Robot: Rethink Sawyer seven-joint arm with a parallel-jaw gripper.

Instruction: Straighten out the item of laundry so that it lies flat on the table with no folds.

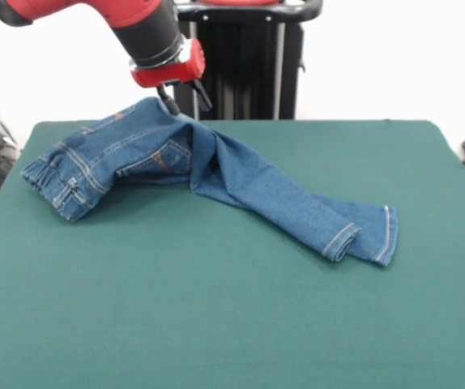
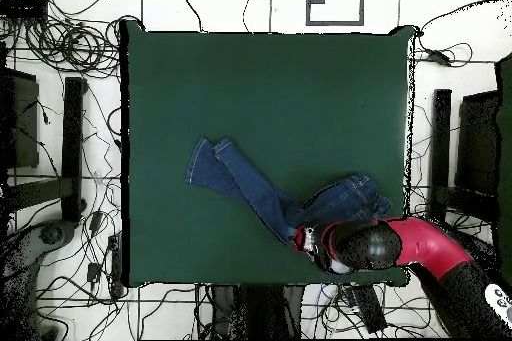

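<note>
The blue denim jeans lie crumpled on the green table, towards its far left. The waist and pockets are heaped and folded at the left. Both legs run right and nearer, one partly over the other. My gripper is at the far edge of the heap, right over the raised fold of the waist. Its two dark fingers stand apart, one against the denim. In the overhead view the jeans run from mid-table to the gripper near the table's bottom edge.
The black pedestal stands just behind the table's far edge. Cables and dark equipment lie on the floor round the table. The red and black arm reaches in over the table's bottom right corner.
</note>
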